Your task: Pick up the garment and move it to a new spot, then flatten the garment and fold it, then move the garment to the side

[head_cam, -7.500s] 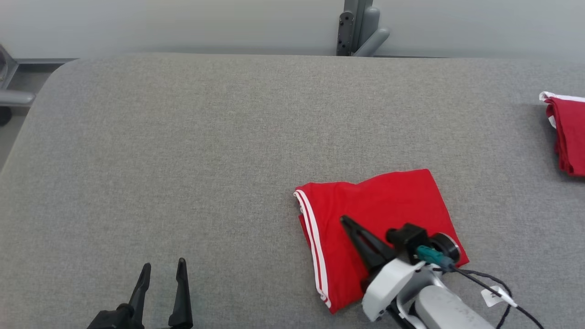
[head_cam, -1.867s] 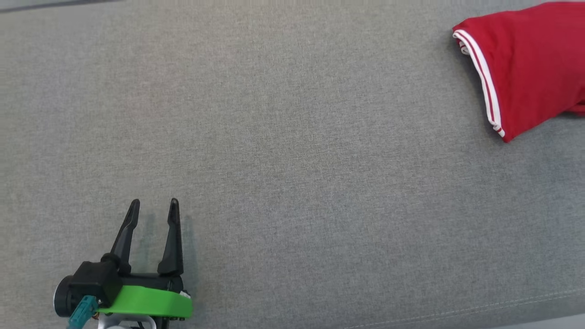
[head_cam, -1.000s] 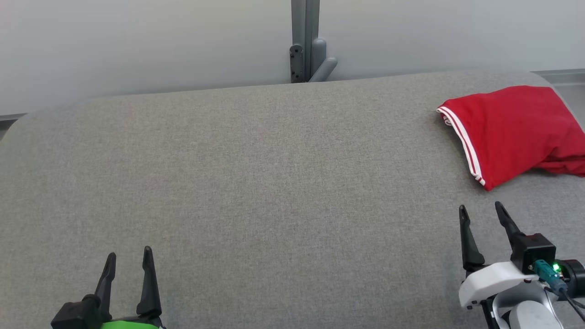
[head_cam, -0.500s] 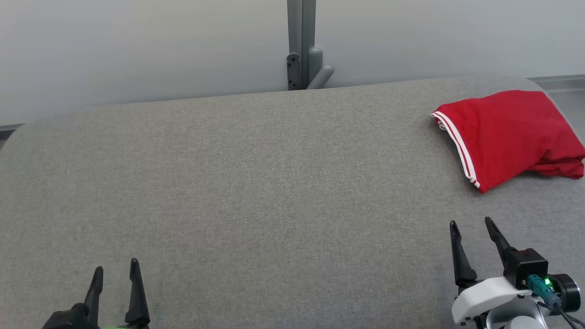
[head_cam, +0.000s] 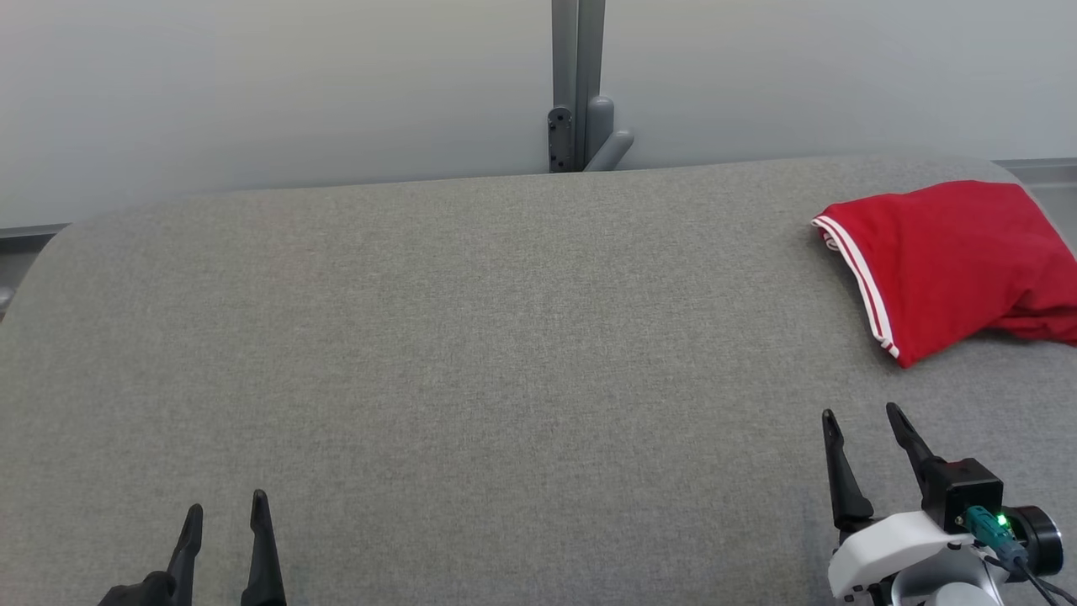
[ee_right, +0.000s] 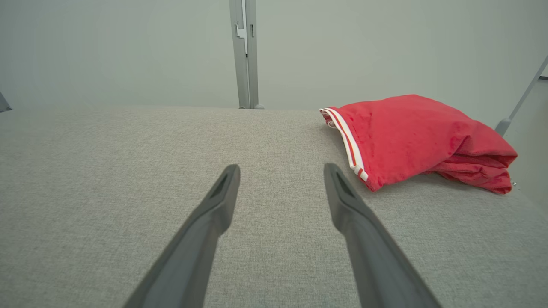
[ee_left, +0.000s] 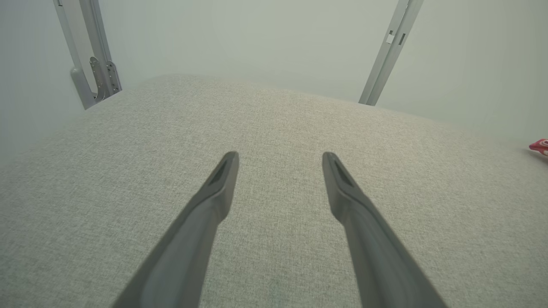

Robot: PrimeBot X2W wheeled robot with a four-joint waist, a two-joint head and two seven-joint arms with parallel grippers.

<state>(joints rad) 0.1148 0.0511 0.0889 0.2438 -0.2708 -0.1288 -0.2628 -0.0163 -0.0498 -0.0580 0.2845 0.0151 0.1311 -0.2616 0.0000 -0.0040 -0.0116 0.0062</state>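
Though cropped overhead, garment (ee_right: 411, 137) shows whole (folded) from right wrist.

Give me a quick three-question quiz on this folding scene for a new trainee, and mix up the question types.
1. True or false: the red garment lies near the right end of the grey surface.
2. Pick one: the right arm's jaws are A) shut on the garment, B) open and apart from it, C) pressing it flat.
3. Fill in: the stripes along the garment's edge are ____.

Key: 1 true; 2 B; 3 white.
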